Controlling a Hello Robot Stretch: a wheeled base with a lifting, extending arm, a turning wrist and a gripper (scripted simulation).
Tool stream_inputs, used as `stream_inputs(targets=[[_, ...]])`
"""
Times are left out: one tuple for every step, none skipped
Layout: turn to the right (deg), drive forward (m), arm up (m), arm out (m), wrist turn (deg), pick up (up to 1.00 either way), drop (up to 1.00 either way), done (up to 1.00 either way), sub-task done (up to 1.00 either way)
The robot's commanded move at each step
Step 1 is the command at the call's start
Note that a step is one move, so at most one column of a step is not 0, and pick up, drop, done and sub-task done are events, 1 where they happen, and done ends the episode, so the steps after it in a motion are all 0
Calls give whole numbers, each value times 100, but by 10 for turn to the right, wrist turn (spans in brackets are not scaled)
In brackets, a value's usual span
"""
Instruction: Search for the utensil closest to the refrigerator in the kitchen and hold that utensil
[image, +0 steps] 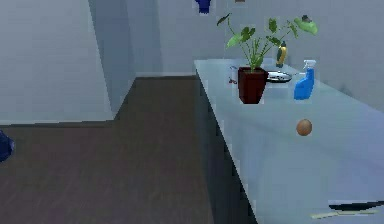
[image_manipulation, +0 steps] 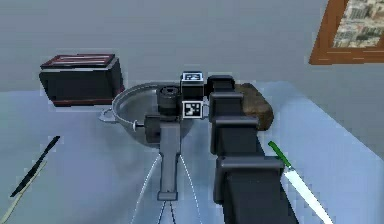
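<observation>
Countertop (image_manipulation: 345, 150), pale blue, runs along the right of the room beside a dark floor (image: 110, 160); the gripper (image_manipulation: 166, 200) hangs over it just left of the arm (image_manipulation: 245, 170), pointing toward the near edge; how its fingers are set I cannot tell, nor whether it has hold of anything. Left of it lies a slim dark utensil (image_manipulation: 35, 165); right of the arm lies a green-handled utensil (image_manipulation: 296, 180) with a pale blade; both rest flat, apart from the gripper. Farther back stand a black toaster (image_manipulation: 82, 78) and a metal bowl (image_manipulation: 125, 100); farther along the counter stand a potted plant (image: 252, 85) and a blue spray bottle (image: 305, 82).
</observation>
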Motion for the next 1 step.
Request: stream_inputs(targets=[[0, 0, 0, 0, 450, 0, 0, 0, 0]])
